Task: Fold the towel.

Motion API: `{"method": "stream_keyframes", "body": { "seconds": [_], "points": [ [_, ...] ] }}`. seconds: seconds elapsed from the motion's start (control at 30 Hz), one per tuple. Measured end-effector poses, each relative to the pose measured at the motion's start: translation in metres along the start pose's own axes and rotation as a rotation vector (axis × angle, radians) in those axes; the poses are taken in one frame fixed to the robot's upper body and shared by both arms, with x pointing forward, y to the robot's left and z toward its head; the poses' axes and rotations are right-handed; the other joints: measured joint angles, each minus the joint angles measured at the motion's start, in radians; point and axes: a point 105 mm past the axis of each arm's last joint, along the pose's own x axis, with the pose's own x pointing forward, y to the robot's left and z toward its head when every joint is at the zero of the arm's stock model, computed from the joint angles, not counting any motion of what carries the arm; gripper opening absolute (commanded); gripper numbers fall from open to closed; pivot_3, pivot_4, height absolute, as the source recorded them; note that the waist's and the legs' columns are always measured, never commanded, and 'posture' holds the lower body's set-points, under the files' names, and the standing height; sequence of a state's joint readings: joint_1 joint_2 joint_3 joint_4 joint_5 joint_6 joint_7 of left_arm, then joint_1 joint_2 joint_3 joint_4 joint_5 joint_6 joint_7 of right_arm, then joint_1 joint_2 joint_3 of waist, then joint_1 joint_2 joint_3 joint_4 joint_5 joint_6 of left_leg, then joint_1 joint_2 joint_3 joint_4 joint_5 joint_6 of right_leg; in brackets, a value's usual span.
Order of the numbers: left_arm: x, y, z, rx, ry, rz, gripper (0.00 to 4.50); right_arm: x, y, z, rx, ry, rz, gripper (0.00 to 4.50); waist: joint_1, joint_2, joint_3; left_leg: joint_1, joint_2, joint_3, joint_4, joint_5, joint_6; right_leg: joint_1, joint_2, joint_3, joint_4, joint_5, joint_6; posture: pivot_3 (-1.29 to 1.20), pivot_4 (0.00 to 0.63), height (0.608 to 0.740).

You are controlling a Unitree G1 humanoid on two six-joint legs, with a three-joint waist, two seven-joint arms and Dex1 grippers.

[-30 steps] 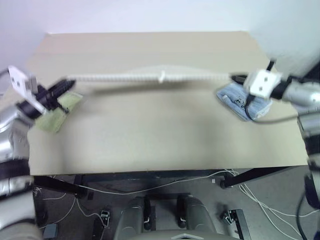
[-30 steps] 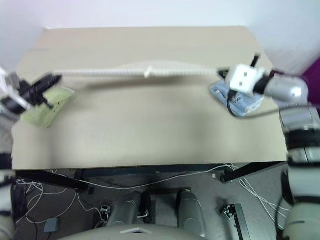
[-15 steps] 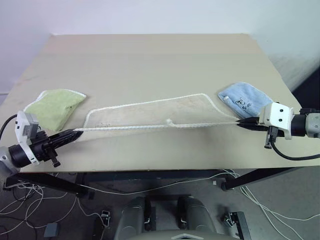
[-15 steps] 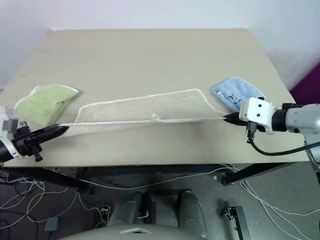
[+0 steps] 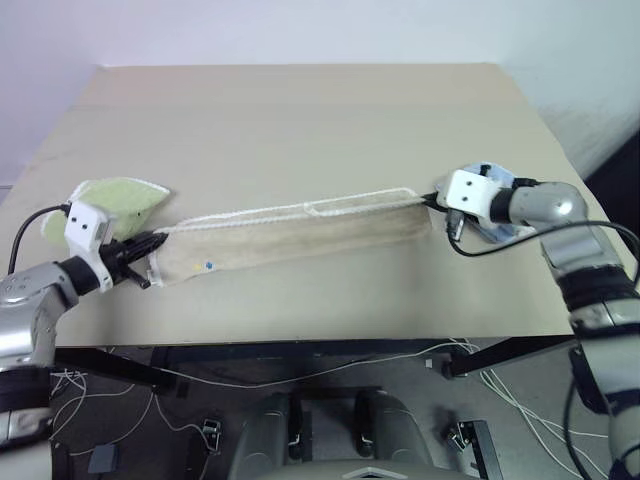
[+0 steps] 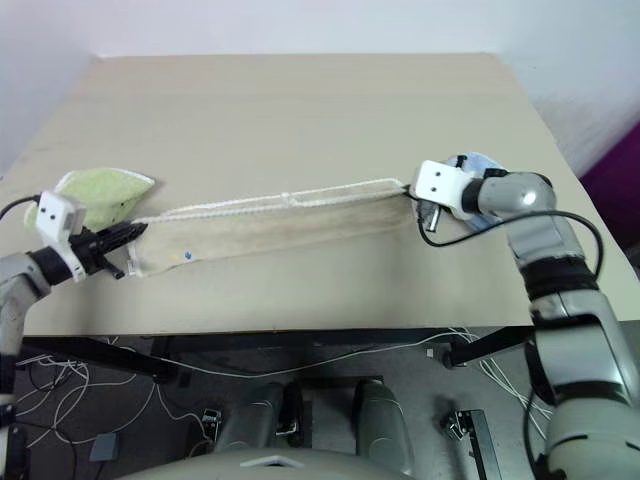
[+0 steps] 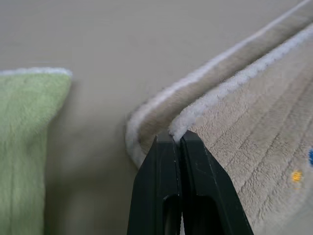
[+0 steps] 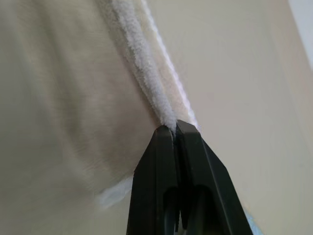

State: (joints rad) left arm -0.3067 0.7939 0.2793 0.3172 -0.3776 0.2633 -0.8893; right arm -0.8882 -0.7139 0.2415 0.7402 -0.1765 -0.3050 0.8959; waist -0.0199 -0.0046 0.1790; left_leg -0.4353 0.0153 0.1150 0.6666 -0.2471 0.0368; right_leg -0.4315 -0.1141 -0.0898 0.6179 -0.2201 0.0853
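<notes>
Beige towel (image 5: 290, 233) lying on the table (image 5: 300, 120) as a long, narrow band, doubled lengthwise, running from near the left edge toward the right edge and slanting slightly away from the front edge as it goes right. White corded edging (image 5: 300, 209) along the far long side, two layers of it stacked; small printed emblem (image 5: 208, 266) near the left end.

Left gripper (image 7: 177, 138) pressed together on the corded corner at the towel's left end — fingers pinching the upper layer's edging, lower layer curling just beside. Right gripper (image 8: 174, 128) likewise clamped on the corded corner at the right end, low over the tabletop.

Light green towel (image 5: 118, 200) bunched near the left edge, just behind the left gripper. Light blue towel (image 6: 478, 165) near the right edge, mostly hidden behind the right gripper.
</notes>
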Motion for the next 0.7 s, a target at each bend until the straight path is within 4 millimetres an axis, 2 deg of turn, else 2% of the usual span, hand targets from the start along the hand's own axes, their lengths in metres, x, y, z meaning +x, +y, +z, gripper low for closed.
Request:
{"method": "stream_keyframes", "body": {
  "seconds": [0.17,0.27,0.3,0.4,0.7],
  "points": [
    [0.014,0.009,-0.002,0.034,0.003,0.054,0.00,0.013,-0.003,-0.006,-0.014,0.026,-0.019,0.02,0.001,0.000,0.000,0.000,0.000,0.001,0.000,0.000,0.000,0.000,0.000,0.000,-0.001,0.000,0.000,0.00,0.150,0.740],
    [0.023,0.009,-0.004,0.046,0.010,0.058,0.00,0.019,-0.001,-0.011,-0.004,0.043,-0.035,0.02,0.000,0.000,0.000,0.000,0.000,0.001,0.000,0.000,0.000,0.000,0.000,0.000,0.000,0.000,0.000,0.00,0.150,0.740],
    [0.025,0.008,-0.006,0.048,0.013,0.056,0.23,0.020,-0.002,-0.013,-0.002,0.049,-0.046,0.00,-0.001,0.000,0.000,0.000,0.000,0.001,0.000,0.000,0.000,0.000,0.000,0.000,0.000,0.000,0.000,0.00,0.150,0.740],
    [0.026,0.006,-0.011,0.034,0.020,0.053,1.04,0.020,-0.007,-0.016,0.009,0.061,-0.087,0.67,-0.002,0.000,0.000,0.000,0.001,0.001,0.000,0.000,0.000,0.000,0.001,0.000,0.000,0.000,0.000,0.00,0.150,0.740],
    [0.020,0.005,-0.020,0.006,0.026,0.050,4.15,0.016,-0.019,-0.016,0.007,0.044,-0.190,3.71,-0.004,0.000,0.000,0.000,0.001,0.001,0.000,0.000,0.000,0.000,0.001,0.001,0.000,0.000,0.000,0.00,0.150,0.740]
  ]
}}
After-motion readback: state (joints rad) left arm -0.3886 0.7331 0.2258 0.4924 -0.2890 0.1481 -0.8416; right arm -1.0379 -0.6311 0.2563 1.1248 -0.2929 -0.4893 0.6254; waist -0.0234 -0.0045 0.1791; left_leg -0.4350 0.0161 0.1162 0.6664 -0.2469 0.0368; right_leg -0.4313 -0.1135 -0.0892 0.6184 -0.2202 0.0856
